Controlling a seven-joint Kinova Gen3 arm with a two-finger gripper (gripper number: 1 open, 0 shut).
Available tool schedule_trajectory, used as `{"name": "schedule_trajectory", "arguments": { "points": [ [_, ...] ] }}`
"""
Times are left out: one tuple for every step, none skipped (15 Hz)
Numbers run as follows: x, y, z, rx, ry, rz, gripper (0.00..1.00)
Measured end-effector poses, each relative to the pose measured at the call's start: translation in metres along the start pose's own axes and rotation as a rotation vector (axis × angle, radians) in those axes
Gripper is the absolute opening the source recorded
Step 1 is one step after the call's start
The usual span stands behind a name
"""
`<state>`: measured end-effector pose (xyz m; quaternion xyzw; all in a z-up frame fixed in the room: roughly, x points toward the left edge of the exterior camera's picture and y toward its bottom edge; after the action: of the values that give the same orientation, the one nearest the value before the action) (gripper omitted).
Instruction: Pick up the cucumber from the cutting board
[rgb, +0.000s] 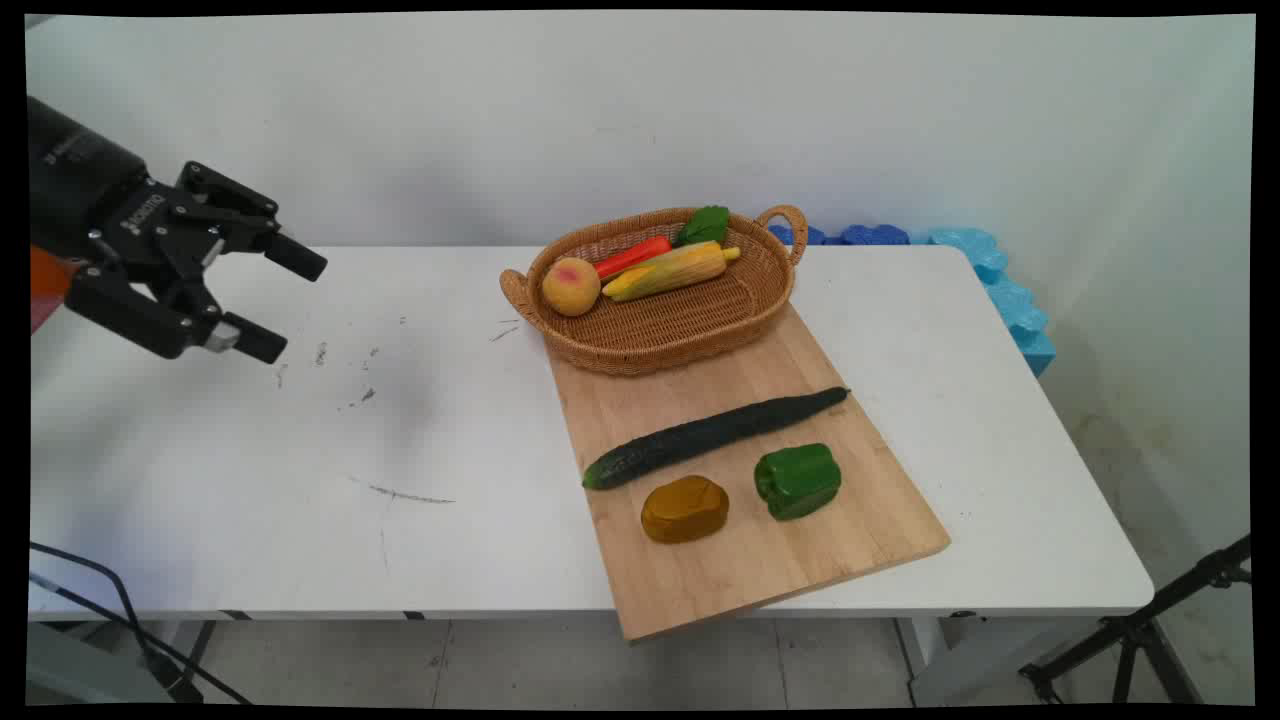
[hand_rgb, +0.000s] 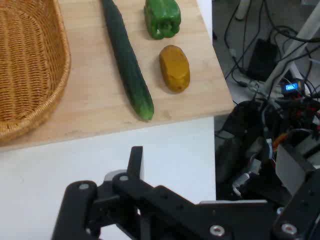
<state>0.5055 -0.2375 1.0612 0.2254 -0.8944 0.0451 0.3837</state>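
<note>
Hovering above the white table (rgb: 300, 480), well off to the left of the wooden cutting board (rgb: 760, 570), I am keeping my gripper (rgb: 285, 307) spread wide, fingers apart, holding and touching nothing.

Nearest the board's front edge, a brownish-yellow potato (rgb: 684, 509) is lying on the wood, and a green bell pepper (rgb: 797, 481) is sitting just beside it on the right. Behind those two, a long dark cucumber (rgb: 712, 437) is stretching slantwise across the board, apart from both. Further back, a wicker basket (rgb: 660, 358) is resting partly on the board's far end. Inside it, a peach (rgb: 571, 286) is sitting at the left, with a corn cob (rgb: 672, 271), a red chili pepper and a green leafy piece (rgb: 704, 225) lying alongside. Beyond the board, blue foam (rgb: 1000, 280) is showing past the table's far right corner.
</note>
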Motion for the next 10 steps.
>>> {"name": "schedule_trajectory", "arguments": {
  "points": [
    [0.002, -0.001, 0.002, 0.005, 0.000, -0.005, 1.00],
    [0.003, -0.001, 0.004, 0.010, 0.001, -0.008, 1.00],
    [0.007, -0.003, 0.008, 0.016, 0.001, -0.013, 1.00],
    [0.010, -0.004, 0.011, 0.023, 0.000, -0.018, 1.00],
    [0.016, -0.005, 0.017, 0.032, -0.004, -0.024, 1.00],
    [0.020, -0.006, 0.022, 0.039, -0.007, -0.030, 1.00],
    [0.027, -0.007, 0.030, 0.049, -0.014, -0.039, 1.00],
    [0.034, -0.008, 0.042, 0.060, -0.022, -0.054, 1.00],
    [0.042, -0.009, 0.055, 0.071, -0.032, -0.072, 1.00],
    [0.049, -0.010, 0.067, 0.081, -0.042, -0.089, 1.00]
  ]
}}
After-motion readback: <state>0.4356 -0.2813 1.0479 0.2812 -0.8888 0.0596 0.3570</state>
